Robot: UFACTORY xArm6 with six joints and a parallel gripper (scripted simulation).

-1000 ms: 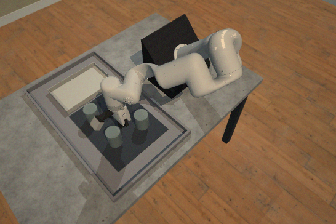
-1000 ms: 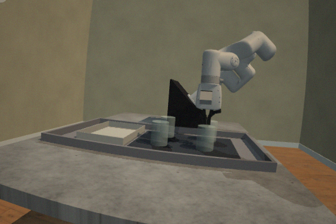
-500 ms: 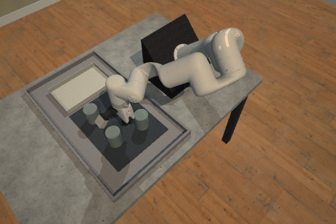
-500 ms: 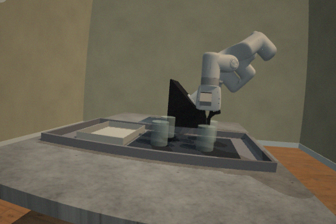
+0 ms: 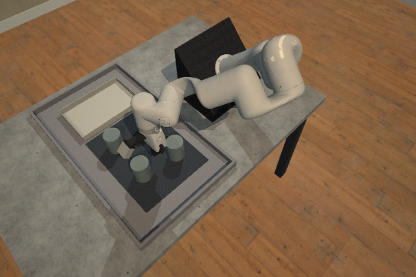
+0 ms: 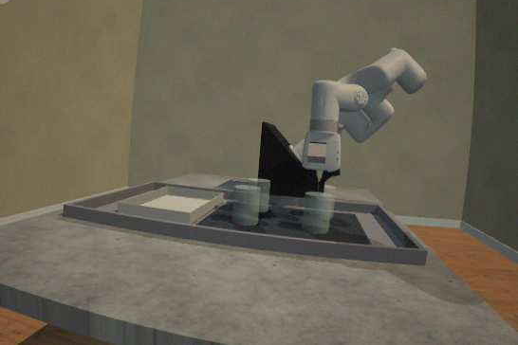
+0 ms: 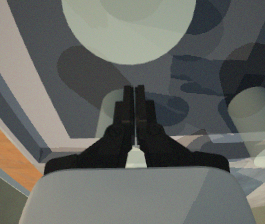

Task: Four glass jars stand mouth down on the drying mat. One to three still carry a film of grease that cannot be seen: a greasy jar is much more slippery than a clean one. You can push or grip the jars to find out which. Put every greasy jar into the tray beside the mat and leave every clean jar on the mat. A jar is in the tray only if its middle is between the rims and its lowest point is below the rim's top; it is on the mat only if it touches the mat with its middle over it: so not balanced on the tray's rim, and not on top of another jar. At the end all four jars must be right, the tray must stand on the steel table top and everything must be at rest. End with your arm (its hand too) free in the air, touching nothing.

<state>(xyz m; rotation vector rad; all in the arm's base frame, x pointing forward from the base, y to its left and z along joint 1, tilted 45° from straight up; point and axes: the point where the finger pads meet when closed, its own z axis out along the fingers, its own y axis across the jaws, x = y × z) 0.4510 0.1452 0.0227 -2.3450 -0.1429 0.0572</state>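
Starting at the far left, see the cream tray [image 5: 95,111] [image 6: 171,203] lying flat inside the low grey surround [image 5: 87,178] [image 6: 237,236] [image 7: 8,55], just beside the dark mat [image 5: 152,201] [image 6: 356,227] [image 7: 38,42]. Underneath, note the mottled grey table top [image 5: 38,174] [image 6: 190,279].

Next, on the mat near the tray, find the left jar [image 5: 112,141] [image 6: 246,205], standing upright. Just behind it in the exterior view, spot the rear jar [image 6: 264,189] [image 7: 253,110], also upright on the mat and hidden under the arm in the top view.

Moving right, find the front jar [image 5: 141,169] [image 6: 318,213] [image 7: 128,30], upright on the mat and apart from the left jar.

Then comes, in the top view, the gripper [image 5: 158,151] [image 6: 322,190] [image 7: 135,98], pointing down between jars, fingers closed narrow with only a slit between, gripping nothing. Near it, see the right jar [image 5: 175,148] [image 6: 328,202] [image 7: 108,112], upright on the mat; cannot tell from these views whether touching the fingers.

Farther right, see the black wedge block [image 5: 206,42] [image 6: 280,170] on the table top, with the white arm [image 5: 228,87] [image 6: 370,70] mounted on its sloping face, bending out and back over the mat.
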